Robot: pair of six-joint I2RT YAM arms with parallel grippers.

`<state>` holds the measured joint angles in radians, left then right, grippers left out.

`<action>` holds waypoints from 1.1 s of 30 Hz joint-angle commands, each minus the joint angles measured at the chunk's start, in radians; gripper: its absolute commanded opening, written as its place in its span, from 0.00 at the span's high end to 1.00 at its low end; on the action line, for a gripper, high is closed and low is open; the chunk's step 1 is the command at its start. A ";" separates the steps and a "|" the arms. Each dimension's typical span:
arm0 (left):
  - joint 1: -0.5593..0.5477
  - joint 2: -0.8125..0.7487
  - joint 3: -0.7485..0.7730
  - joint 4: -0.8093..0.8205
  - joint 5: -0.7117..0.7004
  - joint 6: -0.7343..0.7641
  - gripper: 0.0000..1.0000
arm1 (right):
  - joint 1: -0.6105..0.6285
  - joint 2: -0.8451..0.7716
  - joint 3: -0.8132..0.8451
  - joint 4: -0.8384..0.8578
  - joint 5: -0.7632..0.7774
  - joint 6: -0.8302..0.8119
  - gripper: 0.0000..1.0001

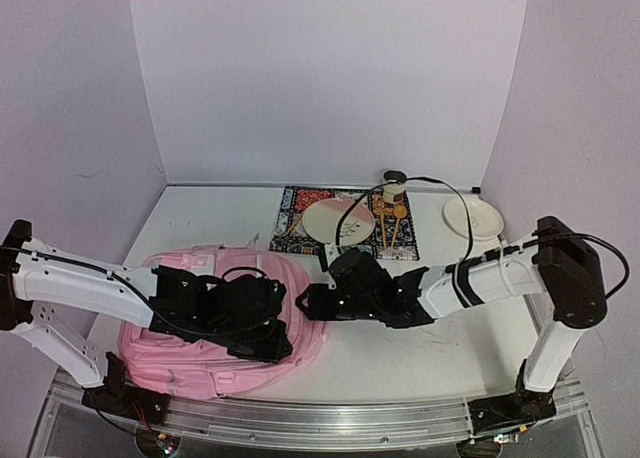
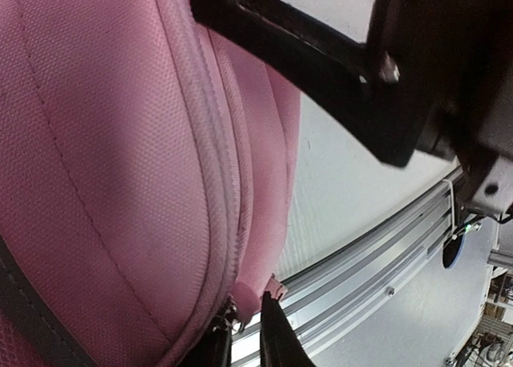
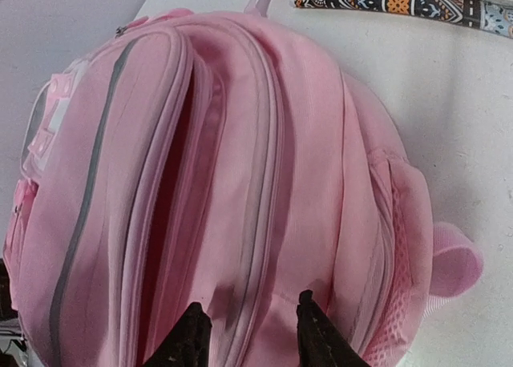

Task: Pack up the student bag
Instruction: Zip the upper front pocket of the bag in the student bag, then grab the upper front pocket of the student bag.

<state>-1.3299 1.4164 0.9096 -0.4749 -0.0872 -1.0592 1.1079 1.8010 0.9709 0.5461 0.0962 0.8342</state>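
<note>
Two dark fingertips of the right gripper (image 3: 252, 335) stand spread, with pink fabric showing in the gap between them and nothing pinched. The student bag (image 3: 240, 143) lies directly under and ahead of these jaws, its ribbed top panels running away from them. Just left of the jaws, one compartment gapes as a long dark slit (image 3: 170, 191). Beyond it runs a grey stripe (image 3: 84, 191). To the right of the jaws are a mesh side pocket (image 3: 397, 247) and a pink loop (image 3: 457, 259).

The left gripper (image 2: 247, 339) shows its jaws close together, with only a thin slit between them. They sit at the bag's lower edge, where a zip seam (image 2: 216, 143) ends. A small pink tab (image 2: 272, 288) sits just above the slit; whether the jaws pinch it cannot be told. The bag fills the space to the left of these jaws, and an aluminium rail (image 2: 385, 263) lies to their right.

The overhead view shows both grippers together, meeting over the bag's right end, the left one on top of the bag. It also shows the table (image 1: 400, 348) and, beyond the jaws, a patterned mat (image 1: 295, 228) bearing a plate (image 1: 330, 220). A second plate (image 1: 472, 216) lies further right.
</note>
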 commanded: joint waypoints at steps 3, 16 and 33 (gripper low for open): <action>0.021 -0.033 0.064 0.064 -0.075 0.050 0.77 | 0.010 -0.155 -0.102 -0.018 0.042 -0.169 0.56; 0.027 -0.179 0.082 0.044 -0.136 0.103 0.64 | 0.050 -0.320 -0.305 0.172 -0.133 -0.511 0.51; 0.097 -0.370 -0.082 -0.229 -0.319 -0.037 0.43 | 0.098 -0.117 -0.210 0.334 -0.272 -0.567 0.55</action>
<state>-1.2501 1.0650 0.8549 -0.6387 -0.3638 -1.0474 1.2015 1.6596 0.7188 0.8207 -0.1346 0.2839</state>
